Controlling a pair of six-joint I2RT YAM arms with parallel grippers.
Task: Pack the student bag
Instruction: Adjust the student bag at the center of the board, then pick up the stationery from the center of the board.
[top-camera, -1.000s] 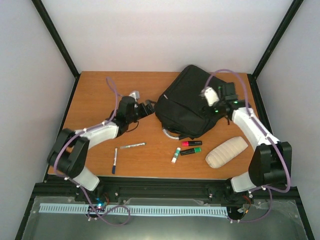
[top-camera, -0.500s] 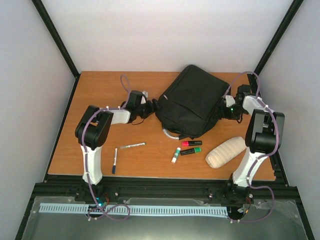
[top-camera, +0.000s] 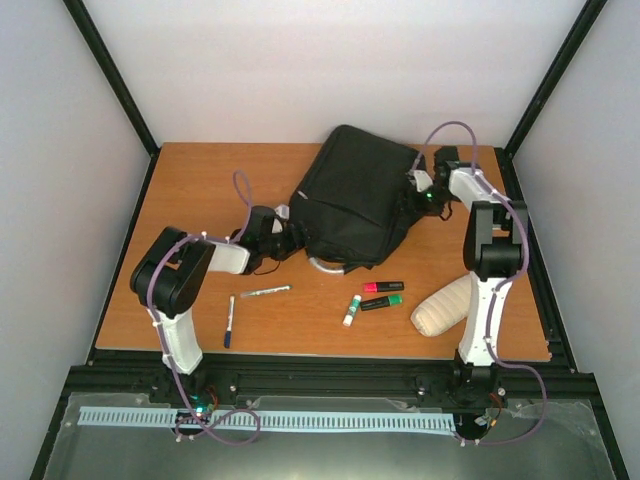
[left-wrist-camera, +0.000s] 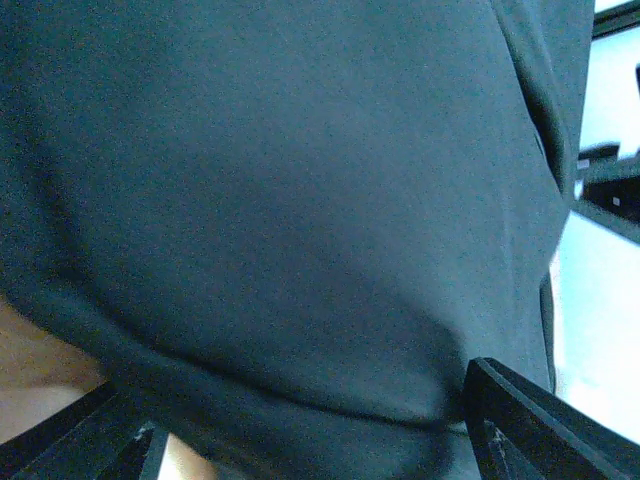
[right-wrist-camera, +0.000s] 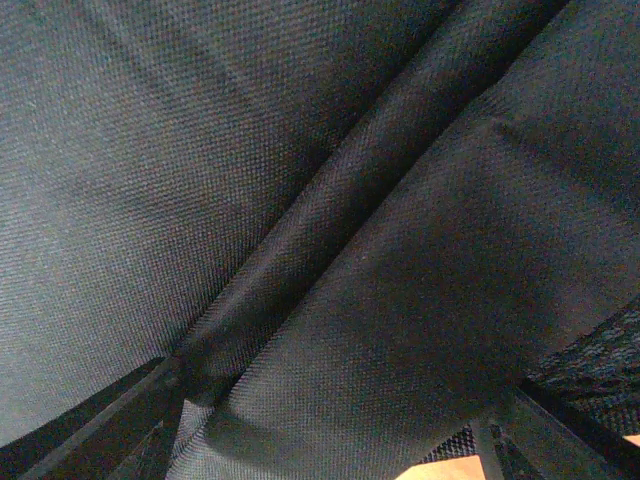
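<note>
Top view: the student bag (top-camera: 350, 198) lies towards twelve o'clock on the table (top-camera: 200, 180), having shifted towards ten o'clock within the last second. The left gripper (top-camera: 288, 238) is at its eight o'clock edge and the right gripper (top-camera: 415, 190) at its two o'clock corner. Both sets of jaws stand wide with black fabric between them, and whether they pinch it cannot be told. The markers (top-camera: 383, 287) and the beige pouch (top-camera: 447, 307) at five o'clock remain outside, so packing is judged not yet begun.

No lettering, label, brand, number or sign can be read anywhere, not even on the student bag (top-camera: 352, 195).
</note>
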